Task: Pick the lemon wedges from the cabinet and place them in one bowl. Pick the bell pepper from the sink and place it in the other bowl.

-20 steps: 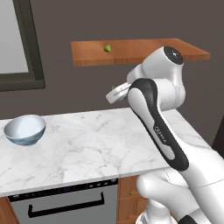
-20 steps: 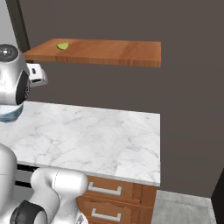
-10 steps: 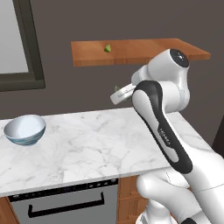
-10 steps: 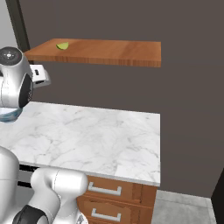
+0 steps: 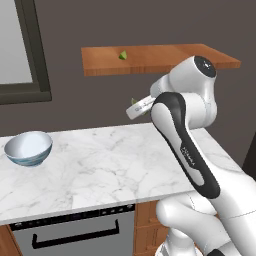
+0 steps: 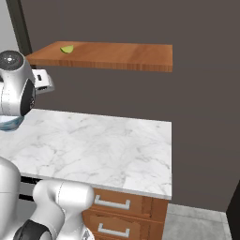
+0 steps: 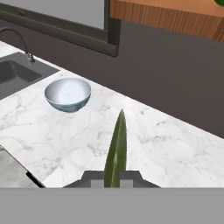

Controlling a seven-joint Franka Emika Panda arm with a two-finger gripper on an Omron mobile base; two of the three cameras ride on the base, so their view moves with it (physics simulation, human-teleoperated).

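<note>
Pinched in the closed gripper (image 5: 134, 106) above the marble counter (image 5: 110, 165): one lemon wedge (image 7: 116, 151). Second wedge (image 5: 123, 55) on the cabinet (image 5: 165, 57), near its left end.

The white arm rises from the five o'clock corner of the left base view, its dark-jointed forearm slanting up toward twelve, where the big rounded wrist bends over and the hand points out toward nine o'clock. The gripper (image 5: 135, 104) rides high in the air, fingers pinched tight on a lemon wedge (image 5: 134, 102). In the hand view that wedge (image 7: 116, 151) juts straight up toward twelve from between the fingertips.
</note>
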